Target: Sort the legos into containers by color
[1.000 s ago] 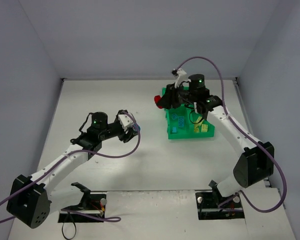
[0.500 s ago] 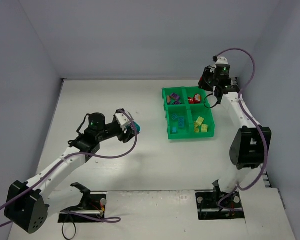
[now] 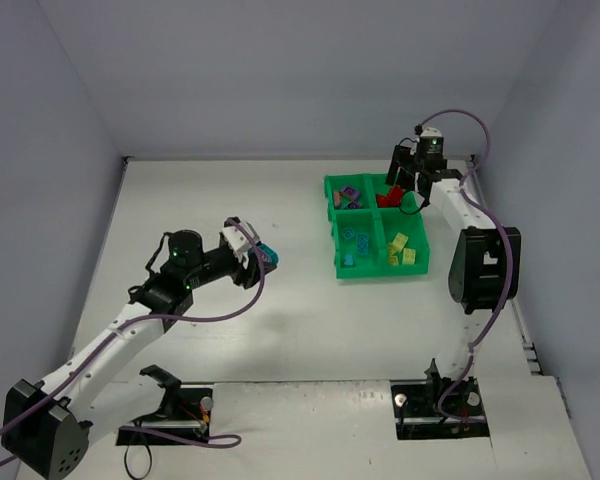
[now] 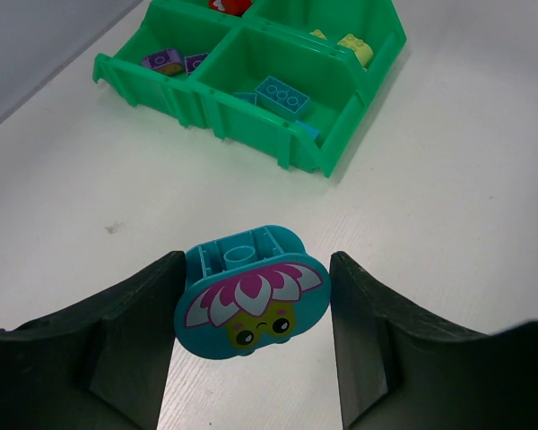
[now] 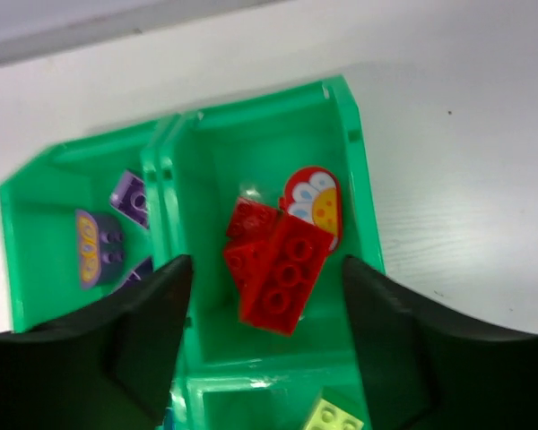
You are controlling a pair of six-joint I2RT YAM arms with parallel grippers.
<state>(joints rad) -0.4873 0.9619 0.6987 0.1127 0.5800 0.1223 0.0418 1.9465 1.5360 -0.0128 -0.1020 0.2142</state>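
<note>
The green tray [image 3: 380, 272] stands right of centre on the table. Its compartments hold purple bricks [image 3: 348, 194], red bricks [image 3: 388, 196], blue bricks [image 3: 356, 243] and yellow-green bricks [image 3: 401, 247]. My left gripper [image 3: 263, 252] is left of the tray, above the table, shut on a teal brick [image 4: 251, 305] with a flower face. The tray [image 4: 251, 121] lies ahead of it. My right gripper [image 3: 400, 178] is open and empty above the red bricks [image 5: 282, 264]. One has a daisy print [image 5: 316, 204].
The tray's wall [image 5: 363, 206] stands close to the table's right edge and back wall. White table surface [image 3: 230, 200] spreads between the left gripper and the tray. Arm bases and cables sit at the near edge.
My right gripper moved right and down over the tray's back compartments; red bricks now lie uncovered there. My left gripper shifted slightly, still holding the teal brick.
</note>
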